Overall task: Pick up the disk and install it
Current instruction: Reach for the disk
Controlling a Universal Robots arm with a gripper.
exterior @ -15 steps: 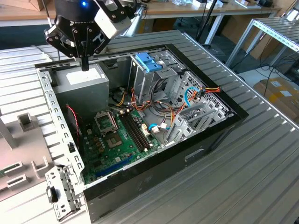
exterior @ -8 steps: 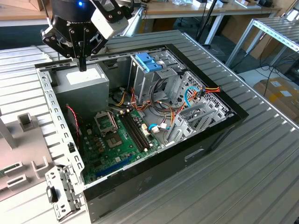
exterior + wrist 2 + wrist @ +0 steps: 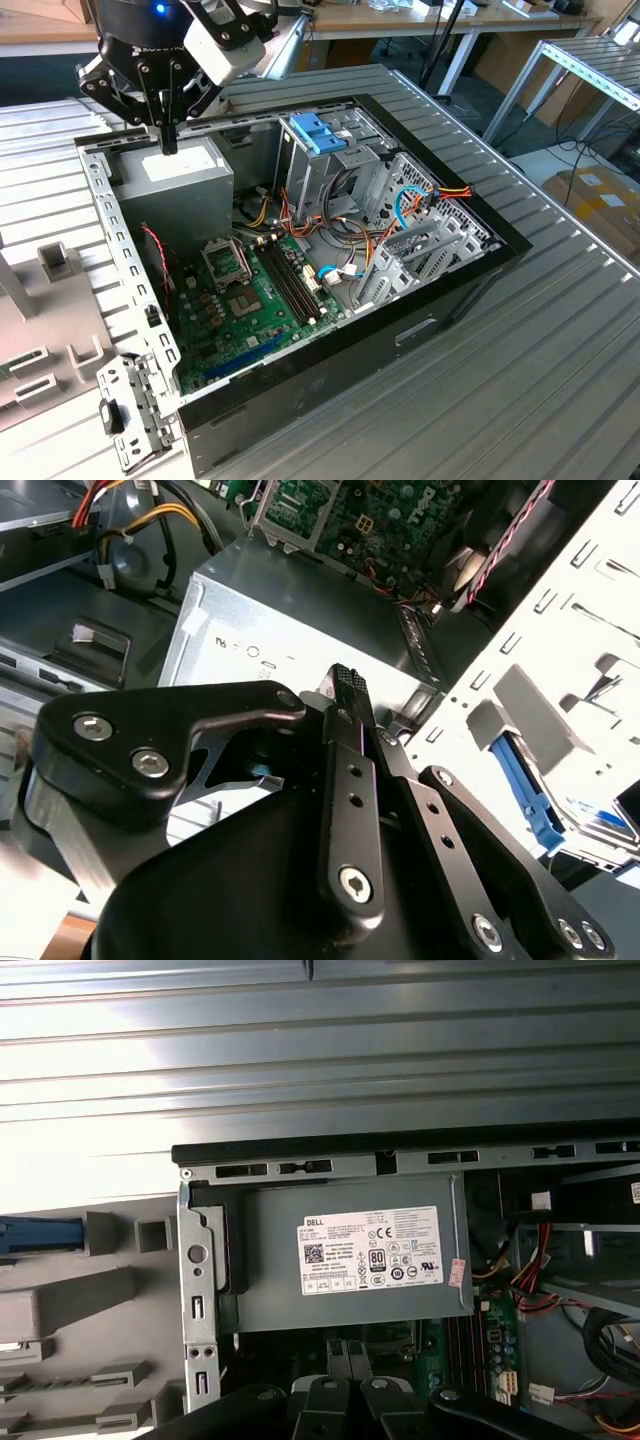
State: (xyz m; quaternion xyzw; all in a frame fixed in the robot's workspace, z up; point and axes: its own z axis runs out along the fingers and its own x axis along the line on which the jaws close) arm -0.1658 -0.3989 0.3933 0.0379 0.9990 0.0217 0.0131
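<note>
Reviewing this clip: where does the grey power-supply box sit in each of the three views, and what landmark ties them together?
Exterior view: the power-supply box sits in the case's corner at the exterior view's left, under the gripper.
First wrist view: its stickered face lies just beyond the gripper.
Second wrist view: the box lies behind the gripper.
Shared landmark: the gripper.

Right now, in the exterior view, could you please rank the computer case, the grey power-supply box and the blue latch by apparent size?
Largest: computer case
Middle: grey power-supply box
Smallest: blue latch
The gaps are plain, so nearness changes nothing.
</note>
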